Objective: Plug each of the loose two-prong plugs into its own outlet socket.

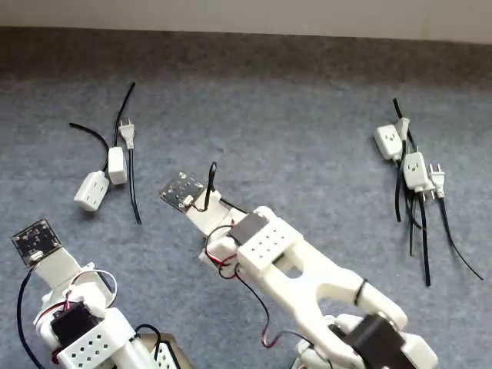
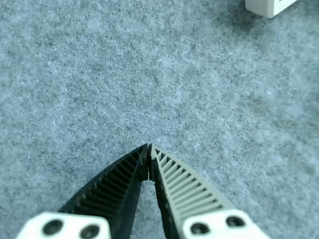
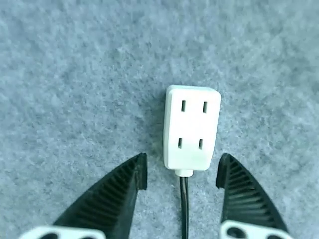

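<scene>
White outlet socket [image 3: 192, 128] lies flat on the grey-felted table [image 3: 60, 59], two pairs of slots face up, black cord [image 3: 184, 209] leaving its end toward the right pincer [image 3: 182, 163]. Right pincer is spread wide, released, gripping nothing. Its two black fingers [image 3: 119, 194] flank the socket's cord end, one each side, just beside it with a gap on both sides. Left pincer [image 2: 149, 149] is clenched, tips meeting, nothing between them, over bare felt. Corner of a white block [image 2: 269, 6] sits well ahead of it. In the high view the right arm [image 1: 307, 277] stretches from the near edge to mid-table, wrist bent down, camera board [image 1: 182, 192] on top. Left arm [image 1: 77, 323] is folded at the near left corner, pointing toward the left group. That group has one socket block [image 1: 92, 191], one smaller white piece [image 1: 117, 164] touching it, and one two-prong plug [image 1: 127, 135], with black cords among them. Right group [image 1: 415, 165] is well apart across the table: four white pieces, sockets and plugs, tangled in black cords. Cannot tell which is plugged into which.
</scene>
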Robot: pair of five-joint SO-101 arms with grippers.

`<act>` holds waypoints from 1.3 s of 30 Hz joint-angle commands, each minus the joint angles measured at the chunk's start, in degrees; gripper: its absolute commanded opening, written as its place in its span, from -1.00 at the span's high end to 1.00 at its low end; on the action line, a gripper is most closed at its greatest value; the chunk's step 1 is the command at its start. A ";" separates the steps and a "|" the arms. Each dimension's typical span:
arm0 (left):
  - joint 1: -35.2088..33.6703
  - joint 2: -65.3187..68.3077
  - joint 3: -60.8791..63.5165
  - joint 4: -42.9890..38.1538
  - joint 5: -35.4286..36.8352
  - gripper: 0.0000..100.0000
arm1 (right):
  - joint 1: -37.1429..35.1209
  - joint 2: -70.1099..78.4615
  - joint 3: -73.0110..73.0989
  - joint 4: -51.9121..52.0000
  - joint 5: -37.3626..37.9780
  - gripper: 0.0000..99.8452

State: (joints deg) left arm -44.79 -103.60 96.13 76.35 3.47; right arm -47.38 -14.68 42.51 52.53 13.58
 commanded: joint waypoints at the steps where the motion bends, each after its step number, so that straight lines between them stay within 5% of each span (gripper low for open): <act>1: -0.57 -0.31 0.92 0.35 0.35 0.94 | 0.75 6.81 -5.41 -0.75 0.53 0.53; 7: -0.57 -0.31 0.92 0.35 0.35 0.94 | 1.63 14.37 -9.45 -0.48 0.26 0.54; 12: -0.57 -0.31 0.92 0.35 0.35 0.94 | 5.58 14.37 -12.88 -0.66 -1.14 0.74; 23: -0.57 -0.31 0.92 0.35 0.35 0.94 | 14.46 15.43 -22.02 -7.96 -32.62 0.78; 30: -0.57 -0.31 0.92 0.35 0.35 0.94 | 17.36 31.96 -33.19 -4.53 -50.29 0.78; 39: -0.57 -0.31 0.92 0.35 0.35 0.94 | 20.18 42.77 -46.11 -4.09 -61.10 0.78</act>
State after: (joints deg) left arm -44.79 -103.60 96.13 76.35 3.47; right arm -28.75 27.34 0.84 48.75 -44.44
